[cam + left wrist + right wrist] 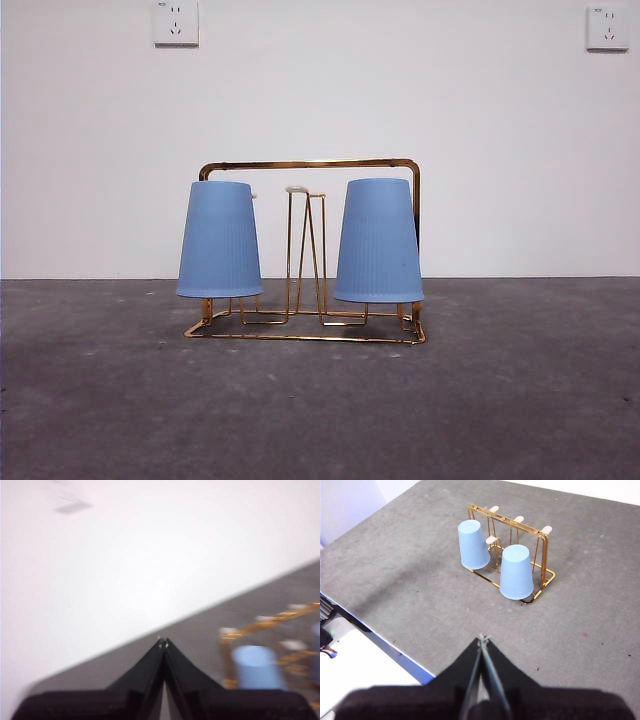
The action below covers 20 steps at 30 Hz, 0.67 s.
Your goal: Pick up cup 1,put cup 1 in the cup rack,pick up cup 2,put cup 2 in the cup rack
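Note:
The gold wire cup rack point(310, 163) stands on the grey table with two light blue ribbed cups upside down on its pegs. One cup point(219, 240) hangs at the left end, the other cup point(378, 242) at the right end. I cannot tell which is cup 1 and which is cup 2. The right wrist view shows both cups point(474, 545) point(516, 572) on the rack point(543, 555), well away from my right gripper point(482, 637), which is shut and empty. My left gripper point(163, 642) is shut and empty too, off to one side of the rack point(260, 625) and a cup point(256, 667); this view is blurred.
A white wall with two sockets point(176, 22) point(607, 27) rises behind the table. The table's near edge point(380, 640), with a blue trim, runs close to my right gripper. Bare pale-tipped pegs point(518, 519) stand on the rack's far side.

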{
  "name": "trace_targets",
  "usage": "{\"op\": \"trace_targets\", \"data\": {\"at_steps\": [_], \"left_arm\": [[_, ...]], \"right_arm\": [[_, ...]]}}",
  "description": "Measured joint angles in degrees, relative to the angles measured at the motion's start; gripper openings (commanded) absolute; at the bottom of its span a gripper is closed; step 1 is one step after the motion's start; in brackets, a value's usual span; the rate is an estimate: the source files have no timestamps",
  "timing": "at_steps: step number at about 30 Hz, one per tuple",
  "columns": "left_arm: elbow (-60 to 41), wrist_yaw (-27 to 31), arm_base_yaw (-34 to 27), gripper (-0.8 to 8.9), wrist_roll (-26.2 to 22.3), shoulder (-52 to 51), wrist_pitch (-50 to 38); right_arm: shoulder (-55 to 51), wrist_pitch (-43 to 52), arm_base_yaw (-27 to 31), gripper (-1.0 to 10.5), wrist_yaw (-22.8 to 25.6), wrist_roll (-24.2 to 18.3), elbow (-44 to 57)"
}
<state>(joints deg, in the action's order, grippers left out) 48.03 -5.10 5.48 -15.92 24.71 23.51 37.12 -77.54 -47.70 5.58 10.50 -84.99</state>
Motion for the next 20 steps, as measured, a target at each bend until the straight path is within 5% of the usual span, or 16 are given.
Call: {"op": "trace_targets", "data": {"at_steps": [7,20], "left_arm": [[-17.29,2.03,-8.52,-0.03,-1.27,-10.34,-12.7],[-45.92,2.05,-9.57,-0.03,11.74,-24.06,-17.46]], "right_arm": [[0.0,0.0,0.0,0.0,0.0,0.0,0.0],[0.04,0.0,0.0,0.0,0.0,0.02,0.0]]}}
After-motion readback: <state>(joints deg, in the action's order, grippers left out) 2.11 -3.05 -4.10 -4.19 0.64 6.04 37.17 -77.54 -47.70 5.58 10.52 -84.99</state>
